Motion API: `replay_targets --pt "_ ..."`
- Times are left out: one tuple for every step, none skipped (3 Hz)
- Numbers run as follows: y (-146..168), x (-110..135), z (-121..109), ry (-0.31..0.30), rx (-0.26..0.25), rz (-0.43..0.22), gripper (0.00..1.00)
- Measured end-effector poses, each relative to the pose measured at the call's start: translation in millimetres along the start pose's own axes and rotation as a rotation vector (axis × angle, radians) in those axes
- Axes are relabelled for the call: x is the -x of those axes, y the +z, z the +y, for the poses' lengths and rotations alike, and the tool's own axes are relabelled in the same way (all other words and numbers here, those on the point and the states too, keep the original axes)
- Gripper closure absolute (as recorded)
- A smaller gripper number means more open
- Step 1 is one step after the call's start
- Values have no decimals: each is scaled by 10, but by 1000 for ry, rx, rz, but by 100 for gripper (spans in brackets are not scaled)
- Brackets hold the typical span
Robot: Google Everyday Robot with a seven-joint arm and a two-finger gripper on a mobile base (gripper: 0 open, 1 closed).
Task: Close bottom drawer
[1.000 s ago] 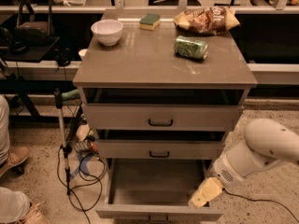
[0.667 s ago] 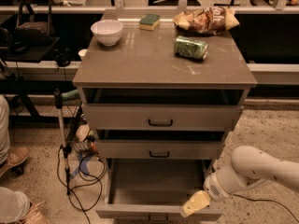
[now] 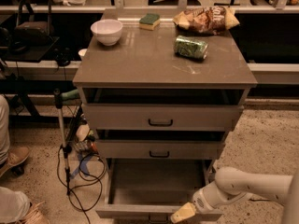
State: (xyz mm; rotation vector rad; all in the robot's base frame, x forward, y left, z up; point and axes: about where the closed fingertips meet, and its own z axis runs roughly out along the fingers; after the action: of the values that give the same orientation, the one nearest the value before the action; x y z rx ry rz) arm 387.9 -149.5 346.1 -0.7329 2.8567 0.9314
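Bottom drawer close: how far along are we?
Done: approach only; the gripper is at the front edge of the bottom drawer, right of centre. In hand: lining up the push; contact not confirmable. Left: the whole close; the drawer stands pulled out, well proud of the middle drawer.

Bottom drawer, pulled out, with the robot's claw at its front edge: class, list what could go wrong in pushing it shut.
1. The claw meets the bottom drawer right of centre; an off-centre push may skew and jam it.
2. The claw sits at the front's top edge; it could slip over into the drawer and get trapped under the middle drawer.
3. Cables lie on the floor beside the drawer's left side and might snag.
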Motion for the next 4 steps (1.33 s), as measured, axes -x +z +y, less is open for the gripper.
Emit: replay_targets --pt "509 -230 -214 74 34 23 41" --pt "918 -342 -467 142 39 31 64" --pt "1037 -391 -499 157 48 37 87" --pt "1091 -400 -588 183 40 30 100"
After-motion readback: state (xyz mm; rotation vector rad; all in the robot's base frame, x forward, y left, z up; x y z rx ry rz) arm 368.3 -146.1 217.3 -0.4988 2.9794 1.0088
